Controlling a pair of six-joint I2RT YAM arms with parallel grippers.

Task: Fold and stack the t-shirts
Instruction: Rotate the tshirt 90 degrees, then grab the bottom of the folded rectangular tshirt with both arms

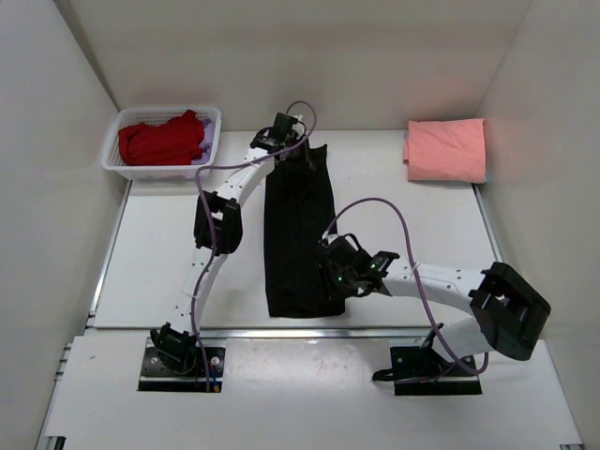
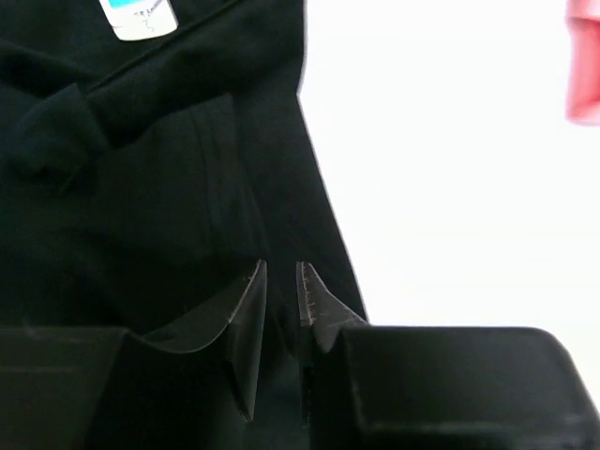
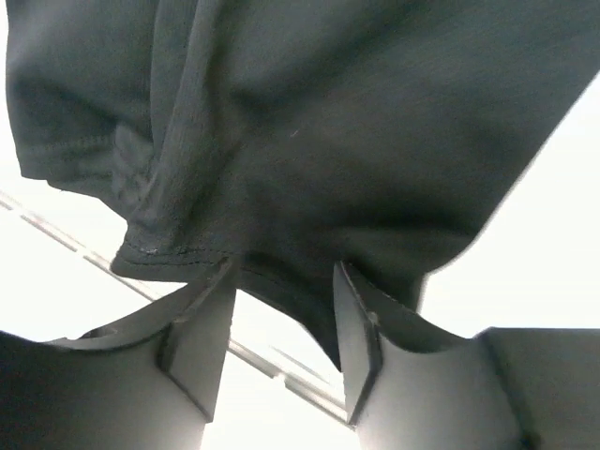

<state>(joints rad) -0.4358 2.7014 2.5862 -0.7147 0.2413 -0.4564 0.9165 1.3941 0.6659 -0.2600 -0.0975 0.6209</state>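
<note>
The black t-shirt (image 1: 298, 234) lies as a long narrow strip down the middle of the table. Its blue-white neck label (image 2: 141, 14) shows in the left wrist view. My left gripper (image 1: 298, 150) is at the strip's far end, its jaws nearly closed above black fabric (image 2: 282, 267). My right gripper (image 1: 330, 272) is at the strip's near right edge. It is open, with the shirt's hem (image 3: 178, 248) lying beneath its fingertips (image 3: 284, 267). The salmon-pink t-shirt (image 1: 446, 150) lies folded at the back right. The red t-shirt (image 1: 161, 141) and the lilac one (image 1: 210, 141) are in the basket.
The white lattice basket (image 1: 112, 161) stands at the back left corner. White walls enclose the table on three sides. A metal strip (image 1: 309, 331) runs along the table's near edge, just below the shirt's near end.
</note>
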